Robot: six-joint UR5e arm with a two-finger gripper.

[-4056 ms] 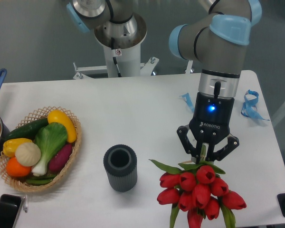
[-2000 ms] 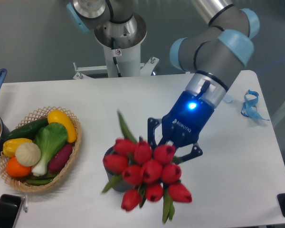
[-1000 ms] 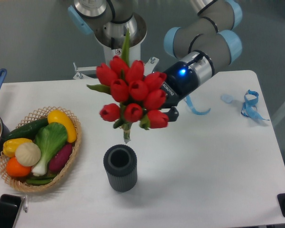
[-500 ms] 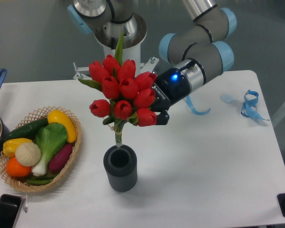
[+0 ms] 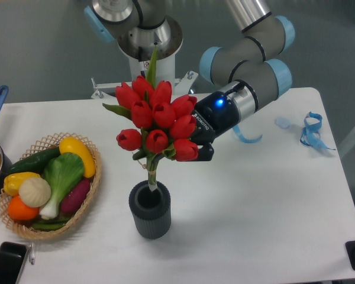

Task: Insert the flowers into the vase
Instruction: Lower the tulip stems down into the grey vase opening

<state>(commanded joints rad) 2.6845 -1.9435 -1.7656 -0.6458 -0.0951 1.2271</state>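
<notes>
Lowering: we have the flowers (image 5: pixel 158 121) upright, stem tips entering the vase (image 5: pixel 149 209).
Fingers (image 5: pixel 205 151): partly hidden behind blooms, holding the stems.
Next: we judge straight descent, then release.

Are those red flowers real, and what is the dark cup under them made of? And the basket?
The flowers look artificial, maybe plastic or fabric: the heads are evenly red, smooth and alike, though I can't be sure. The vase seems matte dark grey plastic or rubber, with fine ribs and no shine. The basket looks woven from tan wicker or straw, by its braided rim.
</notes>
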